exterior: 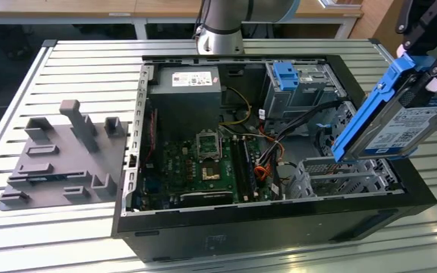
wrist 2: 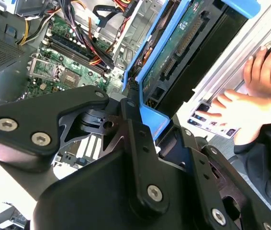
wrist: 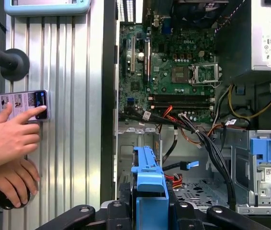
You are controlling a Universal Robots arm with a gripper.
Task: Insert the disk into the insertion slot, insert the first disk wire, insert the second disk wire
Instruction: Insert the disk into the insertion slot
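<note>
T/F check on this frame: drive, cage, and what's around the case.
1. The gripper is clamped on the flat grey hard drive in its bright blue plastic carrier. True.
2. The hard drive sits seated in the low perforated grey metal cage. False: it hangs tilted above it.
3. The grey moulded fixture lies at the exterior view's right. False: it lies on the slatted metal table at the left.
4. A person's hand touches a phone beside the case. True.
5. The black computer case is closed. False: it is open, showing the green motherboard.

The blue-framed grey disk point(exterior: 404, 122) hangs tilted above the perforated grey insertion slot point(exterior: 318, 179).
</note>
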